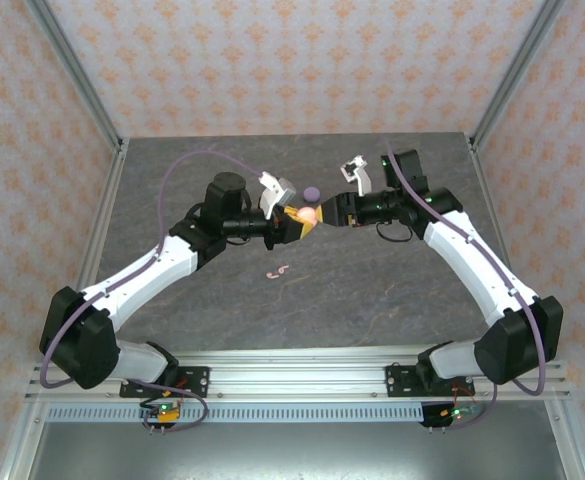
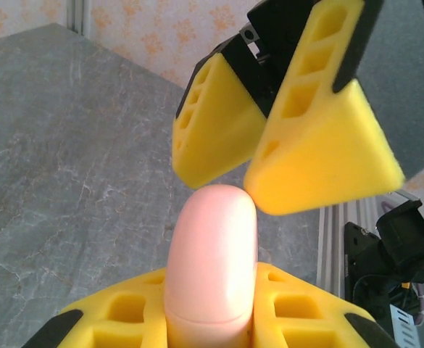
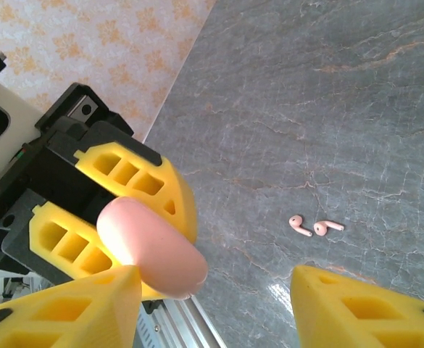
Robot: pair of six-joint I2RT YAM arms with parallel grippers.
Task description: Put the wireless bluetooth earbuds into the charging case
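A closed pale pink charging case (image 1: 307,213) is held above the table, and my left gripper (image 1: 297,222) is shut on it. From the left wrist the case (image 2: 212,254) stands upright between my yellow fingers (image 2: 117,315). My right gripper (image 1: 324,212) is open and faces the case's free end, with one fingertip (image 2: 320,167) at or very near the case's top. In the right wrist view the case (image 3: 154,250) sits beside my left-hand pad (image 3: 67,312). Two pale pink earbuds (image 1: 277,270) (image 3: 315,226) lie loose on the table. The lilac earbuds are out of view.
A round lilac purple case (image 1: 311,192) sits on the dark stone table (image 1: 392,290) just behind the two grippers. The aluminium rail (image 1: 302,365) runs along the near edge, and patterned walls close in the other sides.
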